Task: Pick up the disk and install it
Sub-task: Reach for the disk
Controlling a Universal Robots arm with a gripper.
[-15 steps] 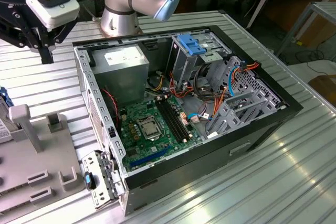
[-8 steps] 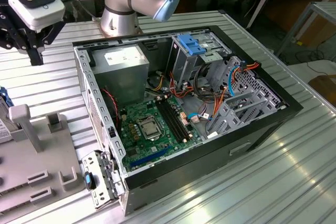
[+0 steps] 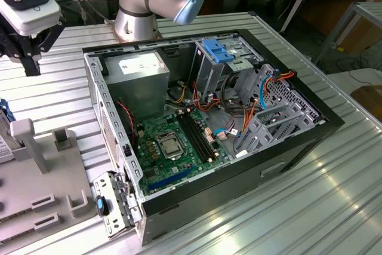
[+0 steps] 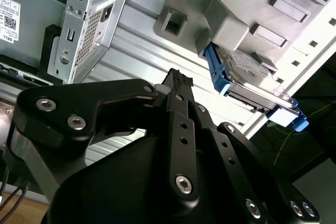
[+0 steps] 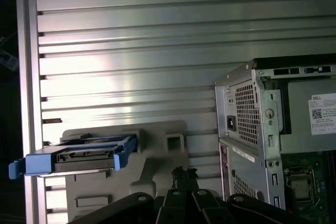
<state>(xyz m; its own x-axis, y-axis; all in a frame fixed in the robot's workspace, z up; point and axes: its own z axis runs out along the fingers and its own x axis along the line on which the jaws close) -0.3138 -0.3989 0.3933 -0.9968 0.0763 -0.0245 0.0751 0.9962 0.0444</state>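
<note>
Disk: I see the disk [image 5: 84,155] [image 4: 247,74] in both wrist views, a dark slab between bright blue side rails. It stands on edge in the grey fixture, not lifted. Its connector edge shows in the first wrist view and its labelled face in the second wrist view.
Jaws: clenched tip to tip on nothing. They hang above the fixture, clear of the disk, with no contact.
Fixture: a pale grey plate [image 3: 54,171] with raised blocks, flat on the counter. A block stands against one face of the disk. With the clock read on the exterior view, it lies at 8 o'clock from the case.
Wrist end of the arm [image 3: 24,22]: at 10 o'clock from the case, above the counter.
Case: an open computer case [image 3: 286,147] lying on its side, with the green motherboard [image 3: 170,147] exposed. Its rear corner is just beside the fixture, and the disk sits at the fixture's far side from it.
Drive cage: a grey cage [image 3: 209,76] topped by a blue latch [image 3: 218,49], inside the case at 1 o'clock from the motherboard.
Arm base [image 3: 140,10]: at 11 o'clock from the case, standing on the counter.
Counter: ribbed metal [image 3: 310,207], carrying the case, fixture and arm.
</note>
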